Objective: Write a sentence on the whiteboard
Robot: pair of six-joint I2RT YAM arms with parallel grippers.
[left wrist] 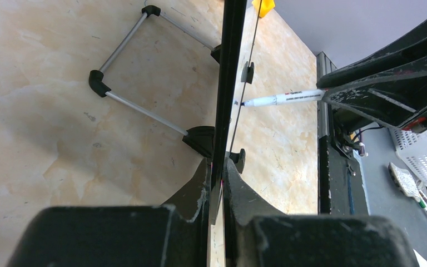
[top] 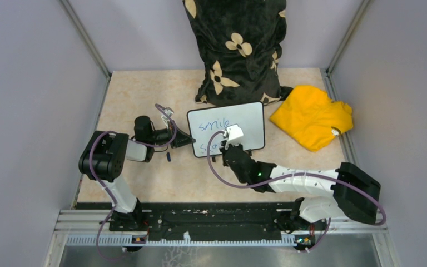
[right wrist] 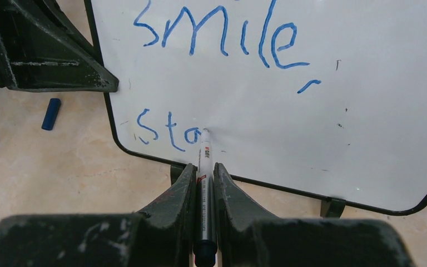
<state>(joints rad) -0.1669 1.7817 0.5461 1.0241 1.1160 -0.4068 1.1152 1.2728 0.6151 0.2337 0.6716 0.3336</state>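
From where I stand, the pale table [top: 144,94] fills most of the cell. A big dark flower-print cushion [top: 236,50] is propped at its twelve o'clock edge, and a crumpled yellow cloth [top: 310,114] lies toward two o'clock. The whiteboard [top: 251,119] stands on its small feet at the middle of the table, just in front of the cushion, its face turned to the arms. The left pincer [left wrist: 218,167] is nearly closed, clamped on the board's nine o'clock edge to steady it. The right pincer [right wrist: 204,169] is pinched tight around a white marker [right wrist: 205,150], whose tip touches the board down near seven o'clock. A little blue cap [right wrist: 50,114] lies on the table off the board's eight o'clock side. The sentence [right wrist: 222,39] is only partly there in blue. "smile," runs across the top line, and under it is what reads as "sto", with the tip at the last letter.

I judge the writing to be midway, in the first word of the second line. The next move calls for light, even pressure and a steady drift toward three o'clock. The left grip must hold firm so the board neither tips back nor slides.
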